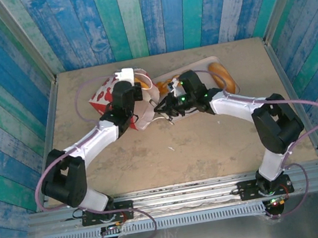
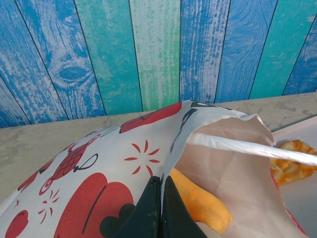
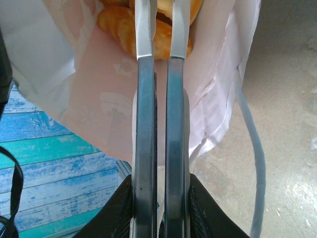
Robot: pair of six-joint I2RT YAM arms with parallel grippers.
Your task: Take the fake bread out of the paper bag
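Fake bread [image 3: 119,29] at tongs [image 3: 161,124] tips, right gripper [image 3: 161,208] clamped on them; left gripper [image 2: 161,208] pinches paper bag [image 2: 99,163] rim; we'd draw back next.

On the table [image 1: 212,146], paper bag [image 1: 101,97] tipped over, mouth rightward; inside that mouth, fake bread [image 2: 198,201]; reaching in from the bag's right, tongs [image 3: 158,124]; just right of the bag, tray [image 1: 196,65] with another bread piece [image 1: 223,76].

Tan, scuffed table [image 1: 213,152] inside walls of blue and green planks [image 1: 147,11]. Two things sit at its far end. A red-and-white bag [image 1: 99,97] is tipped on its side toward 11 o'clock, mouth facing 3 o'clock, and a flat white tray [image 1: 198,63] lies toward 1 o'clock, just beside that mouth.
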